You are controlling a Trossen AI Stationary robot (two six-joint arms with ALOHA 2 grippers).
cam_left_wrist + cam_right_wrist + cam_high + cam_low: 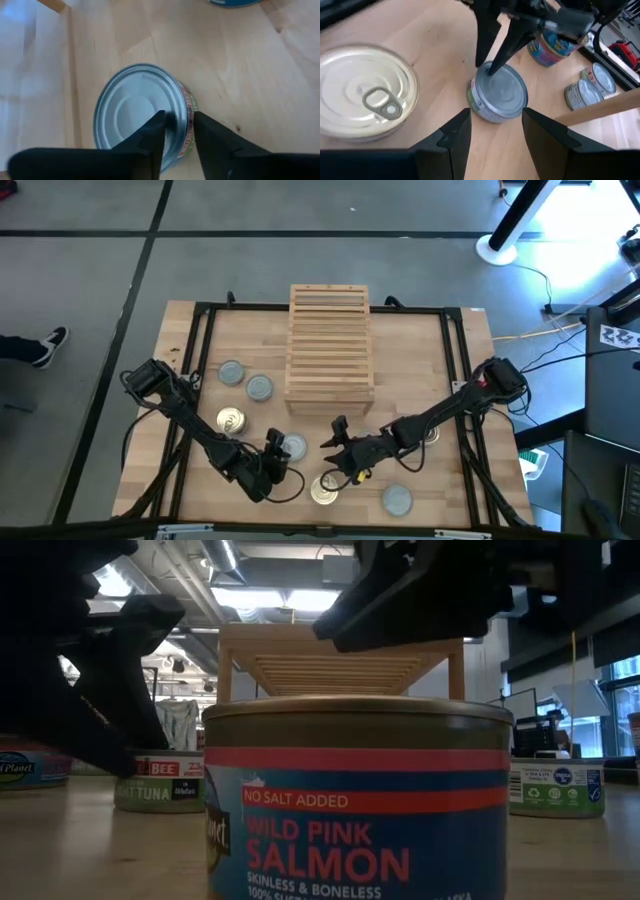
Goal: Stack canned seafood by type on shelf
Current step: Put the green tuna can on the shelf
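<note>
Grey-top tin [142,112] | on tabletop, 7 o'clock off shelf [330,340] | left gripper [176,131] narrowly parted astride tin's rim, grip unconfirmed | right gripper [492,132] open, empty, nearby | tin likely rigid, hefty, slick; take across sidewall.

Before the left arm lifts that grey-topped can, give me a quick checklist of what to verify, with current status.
1. Left tool on the grey-topped can: one finger over the lid, one outside the rim. ok.
2. Grip closed firmly: cannot tell.
3. Right tool open and off the can: ok, though close by.
4. Rack top free of cans: ok.
5. Gold-topped can clear of the lift path: ok.
</note>
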